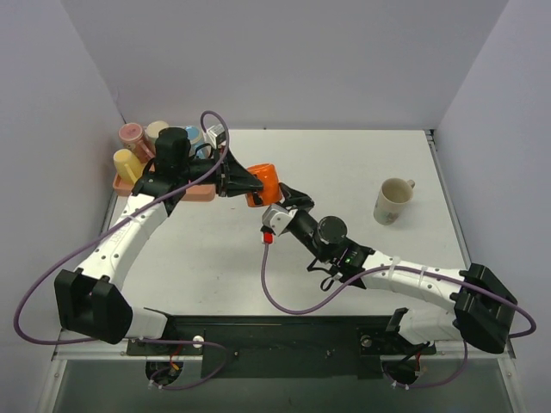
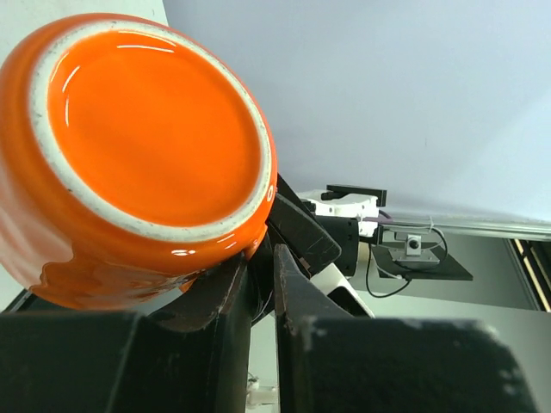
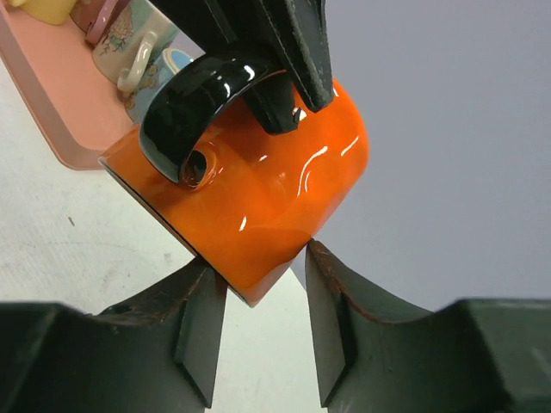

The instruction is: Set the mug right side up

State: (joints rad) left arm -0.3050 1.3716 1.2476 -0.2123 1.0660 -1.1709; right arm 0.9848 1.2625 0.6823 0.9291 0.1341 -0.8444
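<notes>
The orange mug [image 1: 263, 182] with a glossy black handle [image 3: 185, 107] hangs in the air over the middle of the table, tipped on its side. My left gripper [image 1: 244, 182] is shut on the handle; its black fingers [image 3: 284, 52] pinch it from above in the right wrist view. In the left wrist view the mug's base [image 2: 151, 120] faces the camera above my left gripper [image 2: 258, 258]. My right gripper [image 1: 280, 200] is open. It straddles the mug's rim edge [image 3: 254, 292], with its fingertips [image 3: 207, 284] touching the mouth side and the outer wall.
A pink tray [image 1: 203, 193] with several cups stands at the back left, behind the left arm; it also shows in the right wrist view [image 3: 52, 103]. A cream mug [image 1: 393, 200] stands upright on the right of the table.
</notes>
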